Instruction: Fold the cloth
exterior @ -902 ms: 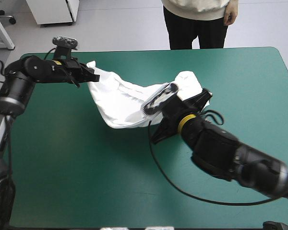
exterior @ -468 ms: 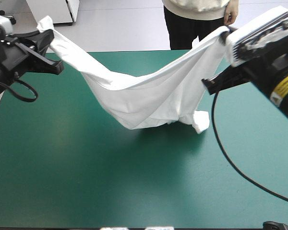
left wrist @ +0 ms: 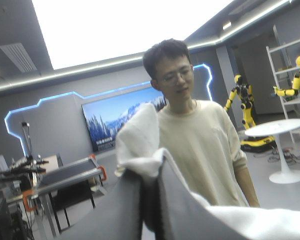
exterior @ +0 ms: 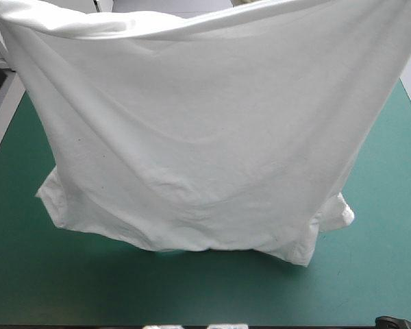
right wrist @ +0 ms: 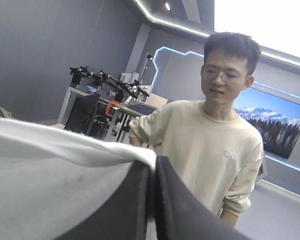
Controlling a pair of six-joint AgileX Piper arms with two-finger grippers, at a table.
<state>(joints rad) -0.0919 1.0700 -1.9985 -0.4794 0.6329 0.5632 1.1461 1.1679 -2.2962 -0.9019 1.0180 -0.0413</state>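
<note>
The white T-shirt (exterior: 205,137) hangs spread wide in the air, filling most of the high view. One long edge is stretched along the top, and its short sleeves (exterior: 51,199) dangle lowest, just above the teal-green table (exterior: 27,274). Both grippers are outside or behind the shirt in the high view. In the left wrist view my left gripper (left wrist: 151,172) is shut on a bunched corner of the T-shirt (left wrist: 137,135). My right gripper (right wrist: 152,167) is likewise shut on the T-shirt (right wrist: 50,160), whose edge drapes away to one side of the fingers.
Teal-green cover shows under the shirt along the table's near edge (exterior: 192,295) and at both sides. Both wrist views look level into the room, so the arms are raised high.
Both arms have lifted the T-shirt from a sagging band over the table to a wide hanging sheet close to the high camera. The grippers have left the high view.
</note>
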